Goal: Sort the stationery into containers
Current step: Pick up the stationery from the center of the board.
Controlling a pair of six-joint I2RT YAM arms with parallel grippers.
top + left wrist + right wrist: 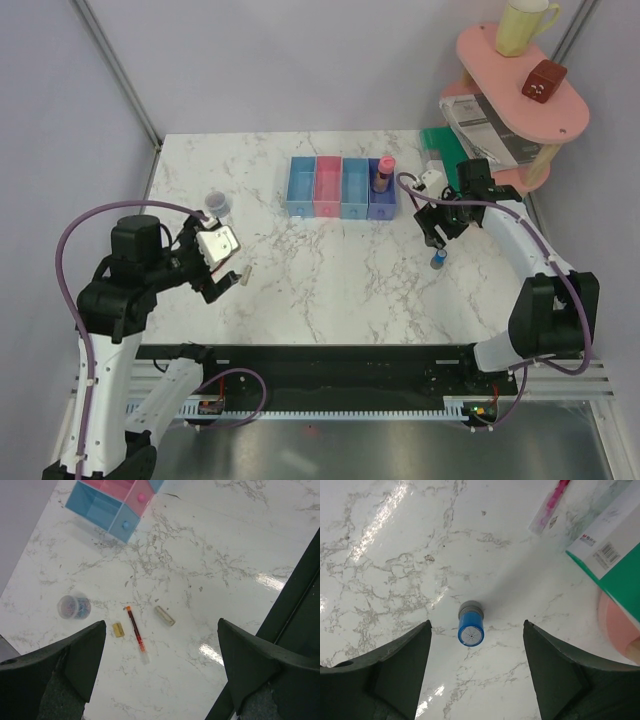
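Right wrist: right gripper (pixel 476 636) hovers open over blue cylinder (pixel 471 629); I descend straight, grip low, bins (pixel 315 186) at 10 o'clock.

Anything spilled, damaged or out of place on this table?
Nothing stands out. The brown tube with pink cap stands upright in the purple-blue bin, poking above its rim; the blue cylinder stands upright on the marble table. Nothing looks spilled or broken.

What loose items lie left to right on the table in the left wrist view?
clear cup → yellow block → red pen → grey stick
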